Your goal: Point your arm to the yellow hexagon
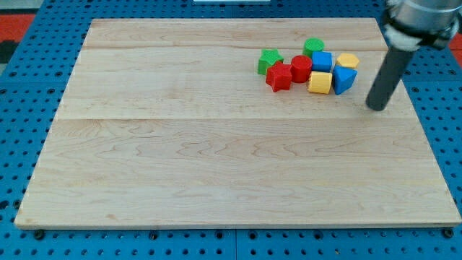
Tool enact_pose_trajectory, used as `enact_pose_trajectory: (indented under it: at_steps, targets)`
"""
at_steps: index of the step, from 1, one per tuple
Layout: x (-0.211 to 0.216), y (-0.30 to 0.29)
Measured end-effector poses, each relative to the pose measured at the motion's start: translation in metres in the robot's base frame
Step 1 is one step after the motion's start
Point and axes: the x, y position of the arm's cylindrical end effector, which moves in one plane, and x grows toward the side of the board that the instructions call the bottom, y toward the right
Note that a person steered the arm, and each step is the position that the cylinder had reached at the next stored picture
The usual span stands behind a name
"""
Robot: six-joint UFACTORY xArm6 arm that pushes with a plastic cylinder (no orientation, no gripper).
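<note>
The yellow hexagon (349, 60) lies at the right end of a tight cluster of blocks near the view's top right. My tip (376, 107) rests on the wooden board, to the right of and below the cluster, apart from every block. The nearest block to it is a blue block (345, 78) just below the yellow hexagon. A yellow block (320, 82) lies left of that blue block.
The cluster also holds a blue cube (322, 61), a red cylinder (301, 68), a red star-like block (279, 76), a green star-like block (269, 61) and a green block (313, 47). The wooden board (216, 159) lies on a blue pegboard.
</note>
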Motion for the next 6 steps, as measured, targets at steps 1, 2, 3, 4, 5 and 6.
enact_pose_trajectory:
  at_steps: [1,2,3,4,5,6]
  targets:
    - [-0.027,-0.004]
    - [-0.026,-0.048]
    - [-0.019,-0.032]
    - [-0.045,-0.016]
    - [-0.11,-0.007]
    - [-0.114,-0.033]
